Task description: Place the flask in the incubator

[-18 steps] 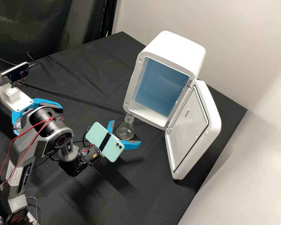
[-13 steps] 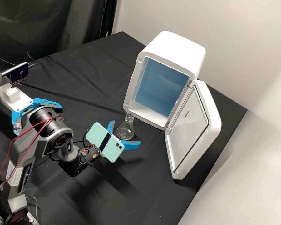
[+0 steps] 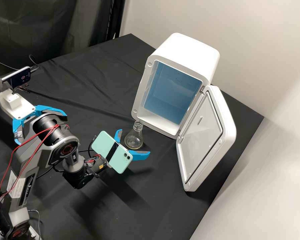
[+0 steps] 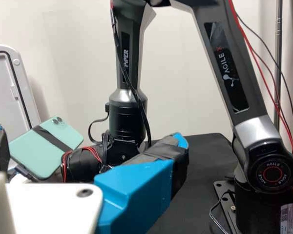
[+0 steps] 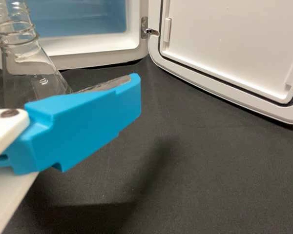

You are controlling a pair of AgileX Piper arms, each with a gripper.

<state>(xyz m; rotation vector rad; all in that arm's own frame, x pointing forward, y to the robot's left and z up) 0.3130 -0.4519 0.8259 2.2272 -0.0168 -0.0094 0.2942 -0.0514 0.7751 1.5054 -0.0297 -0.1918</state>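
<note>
Black bench (image 3: 90, 76): one flask (image 3: 134, 138) inside wide right tool (image 3: 133, 142), one incubator (image 3: 186, 53), left tool (image 3: 40, 128) seemingly wide.

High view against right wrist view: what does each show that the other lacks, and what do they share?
High view: the incubator's rounded white top, the wide black bench, and the green phone strapped behind the right tool, whose fingers stand open on either side of the flask. Right wrist view: close detail, namely the metal hinge and the ridges on the flask's neck. Both: the upright flask by a blue finger, the incubator's blue inside, and its open door.
</note>
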